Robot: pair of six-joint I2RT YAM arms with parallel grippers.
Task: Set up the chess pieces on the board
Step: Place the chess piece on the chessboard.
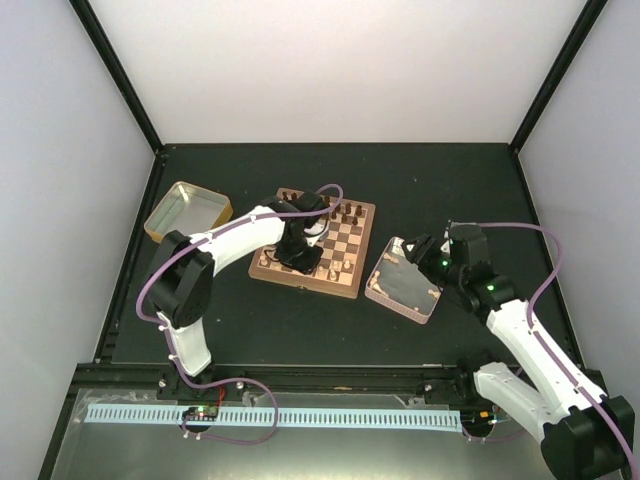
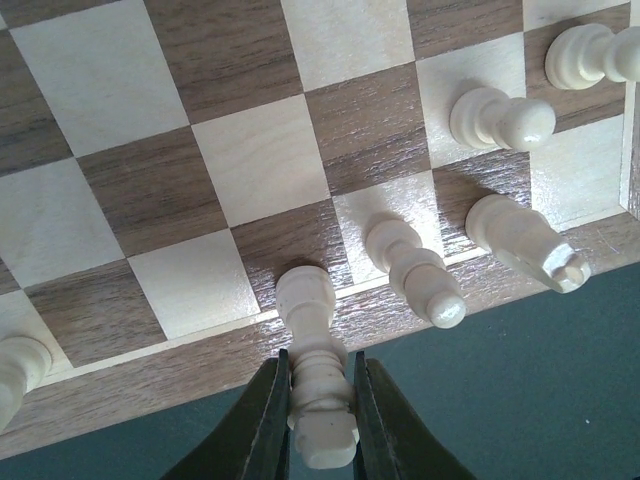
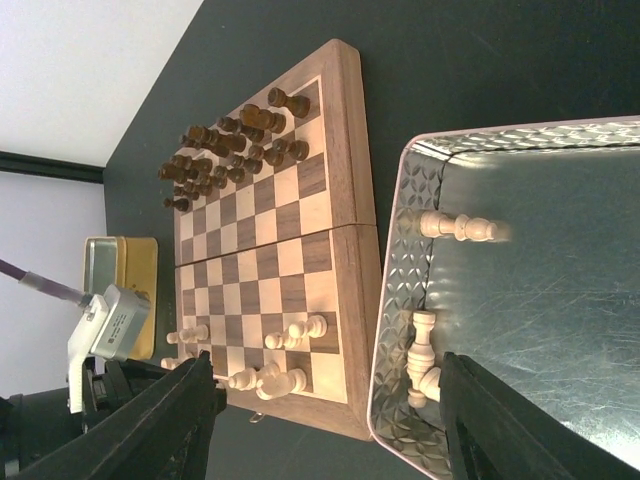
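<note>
The board (image 1: 350, 262) lies at mid-table; it also shows in the left wrist view (image 2: 250, 170) and the right wrist view (image 3: 290, 250). My left gripper (image 1: 297, 258) is over the middle of its near edge, shut (image 2: 320, 400) on a light tan chess piece (image 2: 312, 330) whose base meets an edge-row square. Other tan pieces (image 2: 415, 268) stand to its right along the edge rows (image 3: 300, 330). My right gripper (image 1: 428, 256) is open wide (image 3: 330, 430) and empty over a silver tin (image 1: 392, 290). That tin holds tan pieces lying down (image 3: 458, 227).
Dark brown chessmen (image 1: 345, 212) fill the board's far rows (image 3: 230, 145). A yellow tin (image 1: 187, 213) sits at the back left. The silver tin's wall (image 3: 395, 300) lies right beside the board's right frame. Cage posts and walls ring the dark table.
</note>
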